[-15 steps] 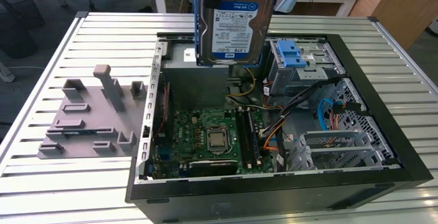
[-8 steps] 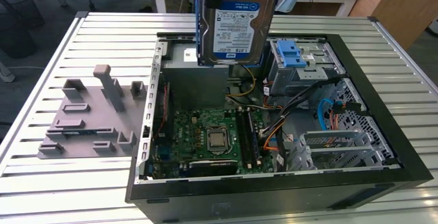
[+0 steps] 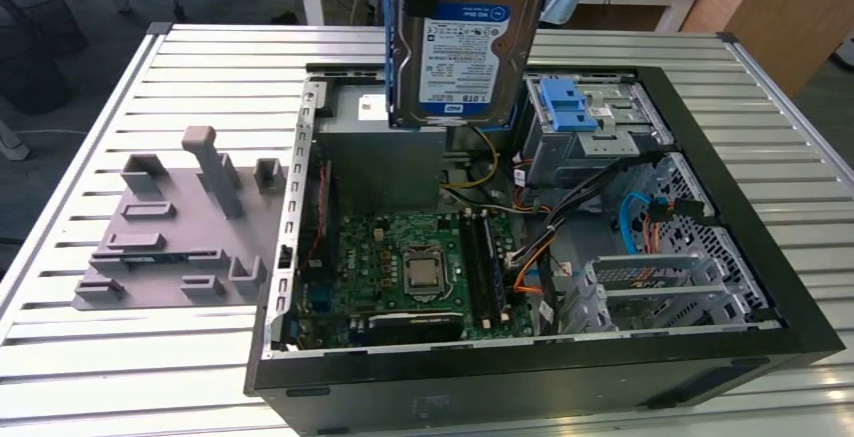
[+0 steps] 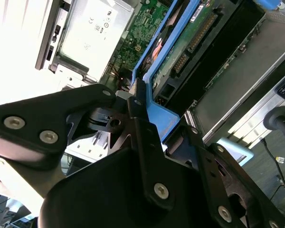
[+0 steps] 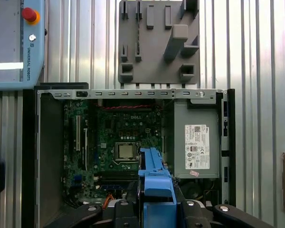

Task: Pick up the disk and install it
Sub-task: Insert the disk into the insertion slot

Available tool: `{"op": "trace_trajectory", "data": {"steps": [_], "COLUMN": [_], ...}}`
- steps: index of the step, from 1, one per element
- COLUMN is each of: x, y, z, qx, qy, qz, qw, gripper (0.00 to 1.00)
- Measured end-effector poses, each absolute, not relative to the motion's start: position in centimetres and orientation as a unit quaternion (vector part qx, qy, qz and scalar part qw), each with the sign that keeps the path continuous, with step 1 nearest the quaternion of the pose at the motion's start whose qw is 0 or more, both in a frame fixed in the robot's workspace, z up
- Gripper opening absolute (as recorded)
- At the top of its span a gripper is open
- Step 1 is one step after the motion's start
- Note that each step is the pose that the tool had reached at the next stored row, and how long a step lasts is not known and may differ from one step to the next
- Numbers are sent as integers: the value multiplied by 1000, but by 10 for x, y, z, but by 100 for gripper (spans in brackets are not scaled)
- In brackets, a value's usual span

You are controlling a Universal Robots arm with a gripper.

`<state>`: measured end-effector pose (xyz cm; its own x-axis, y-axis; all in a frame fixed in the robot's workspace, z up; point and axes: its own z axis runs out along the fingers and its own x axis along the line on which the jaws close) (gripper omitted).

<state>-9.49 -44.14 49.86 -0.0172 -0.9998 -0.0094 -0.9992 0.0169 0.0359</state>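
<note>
The disk [image 3: 465, 42], a grey hard drive with a white and blue label in a blue carrier frame, hangs upright above the open computer case [image 3: 747, 207], over its rear part. My gripper [image 5: 156, 206] is shut on the blue carrier [image 5: 154, 178], with black fingers [image 5: 190, 209] on both sides of it. In the second wrist view the disk's green circuit-board underside [image 4: 192, 40] and the blue frame [image 4: 156, 116] run out from between the fingers [image 4: 140, 123]. The disk touches nothing in the case.
Inside the case lie the motherboard [image 3: 414, 262], a grey power supply with a white sticker [image 5: 197, 145] and a metal drive bay with a blue ridged latch [image 3: 567, 112]. A grey fixture block [image 3: 174, 227] sits on the slatted table at the exterior view's left. A pendant with a red button [image 5: 28, 14] lies beside the case.
</note>
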Motion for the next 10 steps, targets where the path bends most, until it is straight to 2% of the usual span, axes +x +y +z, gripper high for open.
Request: {"op": "trace_trajectory", "data": {"steps": [10], "x": [-92], "y": [-449], "z": [498], "qx": [701], "qy": [-713], "qz": [-16], "qw": [9], "gripper": [36]}}
